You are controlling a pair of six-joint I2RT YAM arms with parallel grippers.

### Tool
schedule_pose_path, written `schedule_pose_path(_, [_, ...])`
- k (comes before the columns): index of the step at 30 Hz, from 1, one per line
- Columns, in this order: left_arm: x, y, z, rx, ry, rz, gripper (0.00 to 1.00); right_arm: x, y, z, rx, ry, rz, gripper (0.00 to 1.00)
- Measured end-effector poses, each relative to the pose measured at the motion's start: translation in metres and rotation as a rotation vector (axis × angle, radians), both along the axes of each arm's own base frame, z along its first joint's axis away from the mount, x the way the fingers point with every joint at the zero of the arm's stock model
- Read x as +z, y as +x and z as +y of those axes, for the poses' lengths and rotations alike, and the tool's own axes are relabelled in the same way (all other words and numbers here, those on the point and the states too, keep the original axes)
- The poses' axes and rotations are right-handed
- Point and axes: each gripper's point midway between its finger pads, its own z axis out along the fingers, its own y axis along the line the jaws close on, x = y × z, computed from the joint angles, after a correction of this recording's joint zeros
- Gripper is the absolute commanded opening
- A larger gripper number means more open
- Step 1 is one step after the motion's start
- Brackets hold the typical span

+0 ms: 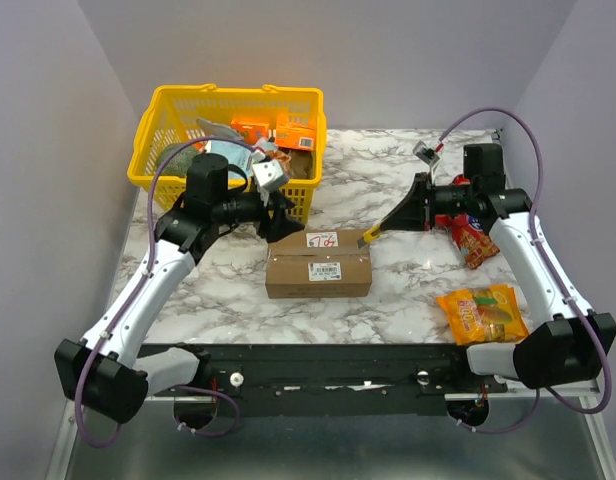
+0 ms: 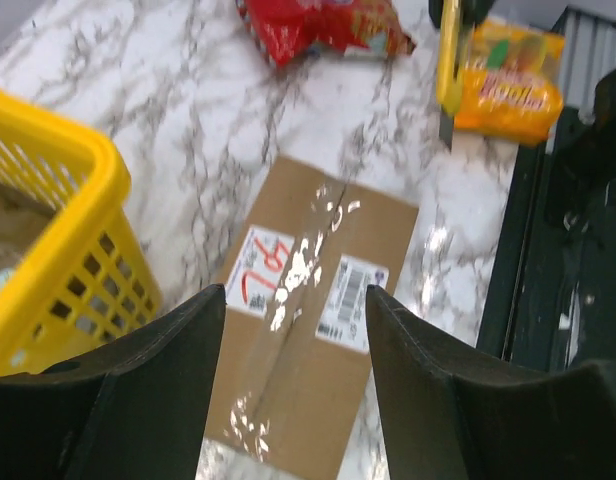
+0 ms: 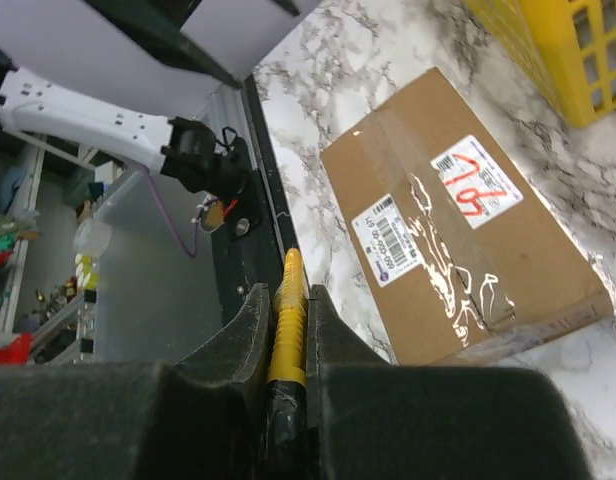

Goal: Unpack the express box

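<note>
Brown corrugated cardboard express box [image 1: 318,264] lies flat at the middle of the white marble-patterned worktop [image 1: 388,170], long side parallel to the near edge. Flaps shut, with clear tape [image 2: 303,270] along the top seam. The top face carries a white printed label [image 1: 326,270] and a white sticker [image 1: 321,240] with red scribble.

Yellow plastic lattice basket [image 1: 228,98], holding assorted packets, sits toward the far left corner. The box is just in front of its near right corner, with a strip of worktop between them.

Left tool [image 1: 280,214]: above the far left end of the box, jaws wide, nothing held. In the left wrist view its dark fingers [image 2: 178,380] frame the sticker and label.

Right tool [image 3: 288,312]: narrow, clamped on a slim yellow rod [image 1: 369,236] with a dark tip. The tip is at the box's far right corner; contact cannot be told.

Red snack packet [image 1: 472,242] lies near the right edge. Orange-yellow snack packet [image 1: 483,312] lies toward the near right corner.
</note>
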Motion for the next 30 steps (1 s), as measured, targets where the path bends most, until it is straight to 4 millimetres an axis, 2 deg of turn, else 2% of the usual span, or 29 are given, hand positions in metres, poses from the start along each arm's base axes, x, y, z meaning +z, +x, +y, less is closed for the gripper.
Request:
schedule_pose_path(2, [0.024, 0.012, -0.016, -0.011, -0.067, -0.023, 0.67, 0.008, -0.004, 0.002, 0.033, 0.026, -0.025, 0.01])
schedule_pose_path(6, [0.036, 0.02, -0.04, -0.051, -0.112, -0.017, 0.66, 0.014, -0.009, 0.002, 0.058, 0.045, -0.034, 0.01])
schedule_pose_path(11, [0.02, 0.007, -0.067, -0.126, -0.075, -0.004, 0.62, 0.014, -0.004, -0.008, -0.008, 0.038, 0.023, 0.0])
schedule_pose_path(14, [0.004, -0.006, -0.076, -0.176, 0.006, -0.054, 0.62, 0.006, 0.014, -0.038, -0.168, 0.058, 0.14, 0.0])
schedule_pose_path(18, [-0.022, -0.016, -0.077, -0.238, 0.131, -0.171, 0.66, -0.017, 0.036, -0.076, -0.349, 0.11, 0.322, 0.0])
schedule_pose_path(21, [-0.045, -0.017, -0.074, -0.251, 0.223, -0.251, 0.66, -0.04, 0.042, -0.083, -0.423, 0.145, 0.399, 0.01])
schedule_pose_path(25, [-0.065, -0.016, -0.073, -0.272, 0.329, -0.358, 0.66, -0.087, 0.042, -0.09, -0.539, 0.233, 0.534, 0.0])
schedule_pose_path(30, [-0.088, -0.022, -0.094, -0.347, 0.422, -0.517, 0.66, -0.139, 0.052, -0.098, -0.636, 0.35, 0.69, 0.0])
